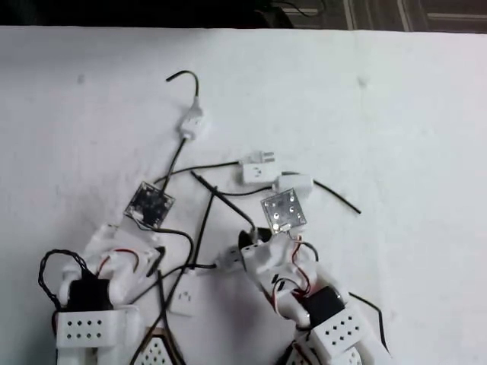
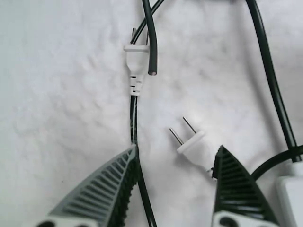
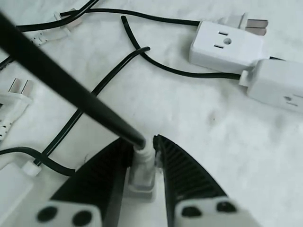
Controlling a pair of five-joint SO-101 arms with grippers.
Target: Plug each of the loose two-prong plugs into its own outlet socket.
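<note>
The gripped plug [image 3: 142, 165] stands between the two fingers of the right claw [image 3: 143, 142], which is pinched narrow on the plug's white body. Its black cord [image 3: 71, 90] slants up and away out of the grasp. In the high view this plug [image 1: 228, 258] is close to the near edge of the surface [image 1: 396, 114], about midway along it.

Beyond it, around the middle of the surface, the first socket block [image 3: 227, 45] and the second socket block [image 3: 279, 87] lie just beside each other. The first turns a face of slots upward, the second sideways, both open to view (the first also has its own flat prongs sticking out of one end). A thin cord [image 3: 189, 72] runs across the surface into the end of the second block.

The left claw [image 2: 177, 147] is spread wide, low over the surface. The short plug [image 2: 191, 144] lies flat between its fingers, much nearer the dark one, with its two pins pointing away from the claw. Whether its rear end touches that finger I cannot tell. Farther out lies the corded plug [image 2: 135, 66], and its cord runs back past the tip of the grey finger. A cut cord end [image 2: 151, 71] rests across its side. In the high view the corded plug [image 1: 192, 122] is about halfway up the surface, left of the middle. A corner of a third socket block [image 2: 289, 198] sits beside the dark finger.
</note>
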